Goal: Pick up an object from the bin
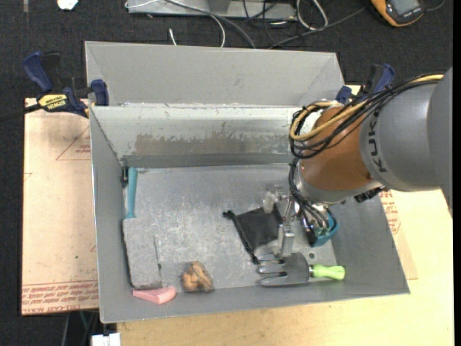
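Note:
My gripper (285, 238) reaches down in the bin's right half, at the right edge of a flat black pouch-like thing (253, 228). Whether it touches the pouch I cannot tell. Just below it, near the front wall, lies a grey metal garden fork (282, 271) with a green handle (328, 271) pointing right. A small blue-green thing (325, 228) shows right of the gripper, partly hidden under the wrist.
A brown lump (196, 277) and a pink piece (154, 294) lie at the front left. A grey slab (141, 251) and a teal pen (130, 193) lie along the left wall. The arm covers the bin's right rear corner.

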`<state>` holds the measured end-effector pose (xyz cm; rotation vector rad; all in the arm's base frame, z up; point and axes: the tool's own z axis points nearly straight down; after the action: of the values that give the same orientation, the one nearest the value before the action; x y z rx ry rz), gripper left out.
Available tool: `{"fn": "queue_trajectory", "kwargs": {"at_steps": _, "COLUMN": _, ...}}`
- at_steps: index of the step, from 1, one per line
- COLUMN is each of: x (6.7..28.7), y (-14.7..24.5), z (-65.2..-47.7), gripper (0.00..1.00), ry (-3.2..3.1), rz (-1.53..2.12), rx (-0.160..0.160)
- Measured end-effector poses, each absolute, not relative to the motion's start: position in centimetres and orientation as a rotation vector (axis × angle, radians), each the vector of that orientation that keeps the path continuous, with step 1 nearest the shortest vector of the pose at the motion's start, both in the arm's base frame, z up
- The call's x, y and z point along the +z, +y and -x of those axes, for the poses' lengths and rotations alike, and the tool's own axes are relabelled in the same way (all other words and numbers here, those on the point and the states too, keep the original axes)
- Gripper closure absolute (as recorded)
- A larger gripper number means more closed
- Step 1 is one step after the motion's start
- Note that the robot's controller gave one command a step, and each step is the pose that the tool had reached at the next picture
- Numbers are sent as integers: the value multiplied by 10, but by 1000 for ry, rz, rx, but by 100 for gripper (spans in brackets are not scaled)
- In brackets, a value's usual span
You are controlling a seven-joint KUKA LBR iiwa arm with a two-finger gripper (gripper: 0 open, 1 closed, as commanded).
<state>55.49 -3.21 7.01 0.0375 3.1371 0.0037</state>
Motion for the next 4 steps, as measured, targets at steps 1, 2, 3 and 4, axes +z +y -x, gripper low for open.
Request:
{"fn": "queue_trajectory", "kwargs": {"at_steps": 1, "x": 68, "y": -38, "z": -557, "gripper": 0, "ry": 3114, "rz": -338, "rx": 5}}
{"fn": "queue_trajectory", "kwargs": {"at_steps": 2, "x": 69, "y": -23, "z": -557, "gripper": 0, "ry": 3116, "rz": -345, "rx": 5}}
{"fn": "queue_trajectory", "kwargs": {"at_steps": 3, "x": 71, "y": -43, "z": -564, "gripper": 100, "ry": 3096, "rz": -460, "rx": 4}}
{"fn": "queue_trajectory", "kwargs": {"at_steps": 4, "x": 71, "y": -42, "z": -564, "gripper": 100, "ry": 3096, "rz": -460, "rx": 4}}
